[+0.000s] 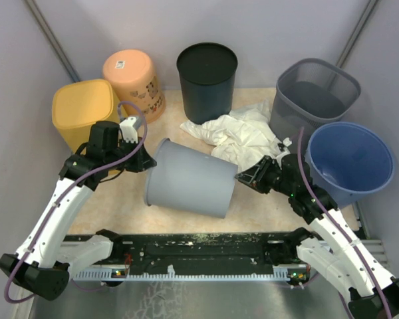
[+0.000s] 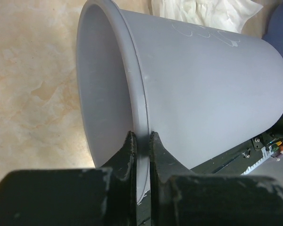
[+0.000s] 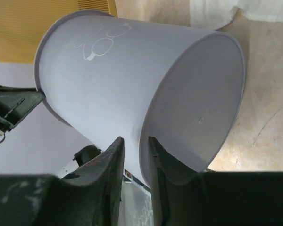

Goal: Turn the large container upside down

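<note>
Beige and marbled, the surface (image 1: 113,199) runs from the arms' bases back to the grey walls. Right in the middle of it is the large container (image 1: 189,179), pale grey, down on its side between the two arms. Its open mouth faces the left arm and its flat base faces the right. There's a faint white doodle on its wall.

Off to the right sits a blue bucket (image 1: 352,163), mouth up, and just behind it a grey mesh bin (image 1: 316,93). At the back centre a black bin (image 1: 206,80) stands upright. In the left corner there's a yellow tub (image 1: 83,109), with an orange tub (image 1: 133,76) close behind it. A crumpled white cloth (image 1: 239,136) lies between the black bin and the mesh bin, one edge touching the container's far side.

Now the arms. The left end effector (image 2: 141,141) is pinched narrow onto the container's rim, with one finger (image 2: 127,155) inside the mouth and the other on the outer wall. The right end effector (image 3: 133,143) straddles the edge of the base with its jaws slightly parted, a sliver of grey wall showing between them. From here I can't see it pressing on that edge.
</note>
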Available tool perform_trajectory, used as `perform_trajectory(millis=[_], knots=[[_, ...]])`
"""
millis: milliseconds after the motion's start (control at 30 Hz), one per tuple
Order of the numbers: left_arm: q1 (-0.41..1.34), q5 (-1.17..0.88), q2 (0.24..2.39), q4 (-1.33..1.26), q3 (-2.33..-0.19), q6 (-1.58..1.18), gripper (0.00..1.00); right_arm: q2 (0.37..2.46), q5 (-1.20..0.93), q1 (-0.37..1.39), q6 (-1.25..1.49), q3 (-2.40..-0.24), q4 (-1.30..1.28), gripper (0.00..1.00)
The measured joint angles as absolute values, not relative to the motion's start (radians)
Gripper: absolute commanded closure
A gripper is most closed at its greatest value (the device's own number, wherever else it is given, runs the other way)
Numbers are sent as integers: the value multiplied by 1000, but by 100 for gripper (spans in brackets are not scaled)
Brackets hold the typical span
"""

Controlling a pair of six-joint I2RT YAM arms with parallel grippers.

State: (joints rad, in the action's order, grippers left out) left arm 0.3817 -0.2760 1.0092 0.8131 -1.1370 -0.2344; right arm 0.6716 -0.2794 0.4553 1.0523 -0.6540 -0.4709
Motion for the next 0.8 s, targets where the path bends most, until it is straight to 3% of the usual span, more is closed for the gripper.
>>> perform_trajectory(millis=[100,233,800], knots=[[382,-279,1009,795,-1128,-236,100,672,-297,455,1053,-654,-443,57],[382,-281,1009,778,-1120,-236,100,670,-331,455,1069,-620,-380,54],[368,-271,1008,603,-1036,-238,100,669,-422,448,1091,-566,-272,65]])
